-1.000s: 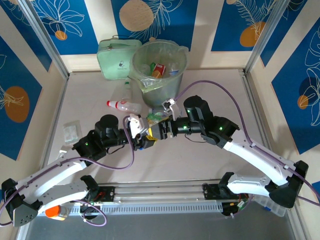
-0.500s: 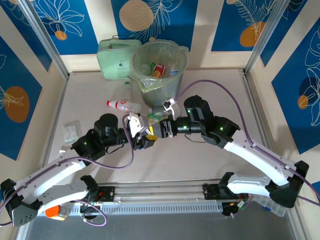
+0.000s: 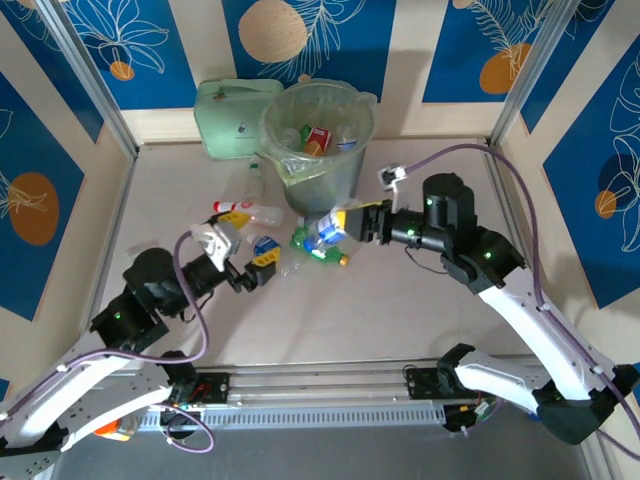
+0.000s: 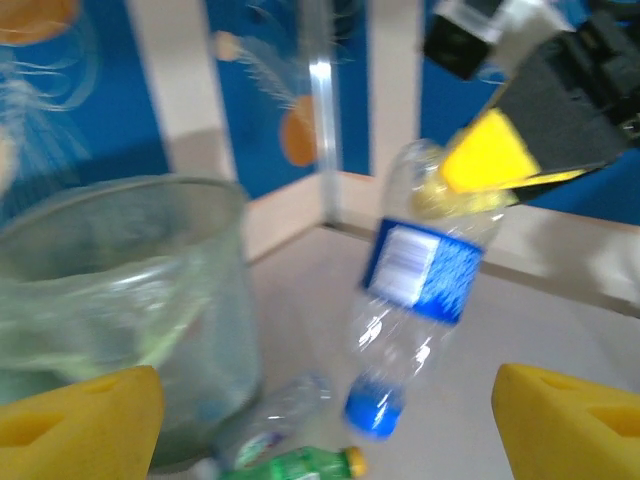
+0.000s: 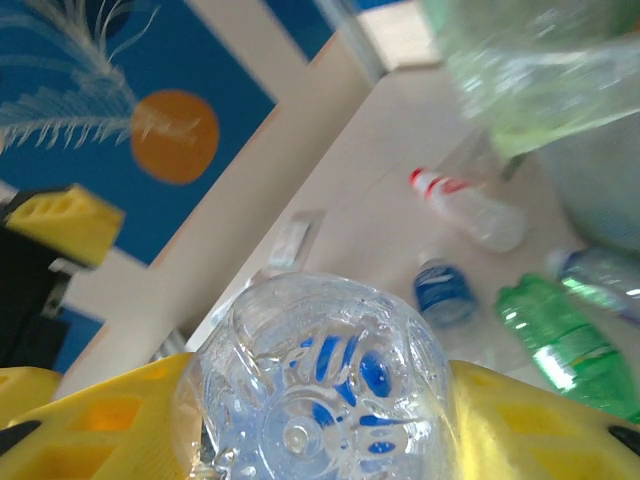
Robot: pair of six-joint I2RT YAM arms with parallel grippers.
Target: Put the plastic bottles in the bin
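Blue leaf-patterned wall panels are enclosing a pale worktop (image 3: 420, 290), where a tall round translucent grey bin (image 3: 340, 180) with a pale green bag liner is standing at the far middle, already holding several bottles. A pale green rectangular zipped case (image 3: 228, 118) is lying just behind it on the left.

The right fingers (image 5: 520, 420) are clamping a clear plastic bottle with a blue label (image 3: 328, 230) near its base, cap hanging downward, just beside the bin's near wall. The left fingers (image 4: 80, 420) are standing wide apart, holding nothing and facing that bottle.

I judge the step in hand to be carrying this bottle to the bin. Next it needs lifting over the rim, then releasing, since the bin's wall is blocking a level approach.

Nearby, a green plastic bottle (image 3: 322, 252), a clear bottle with a red cap (image 3: 245, 210) and 1 small blue-labelled bottle (image 3: 265, 245) are lying on the worktop, waiting.
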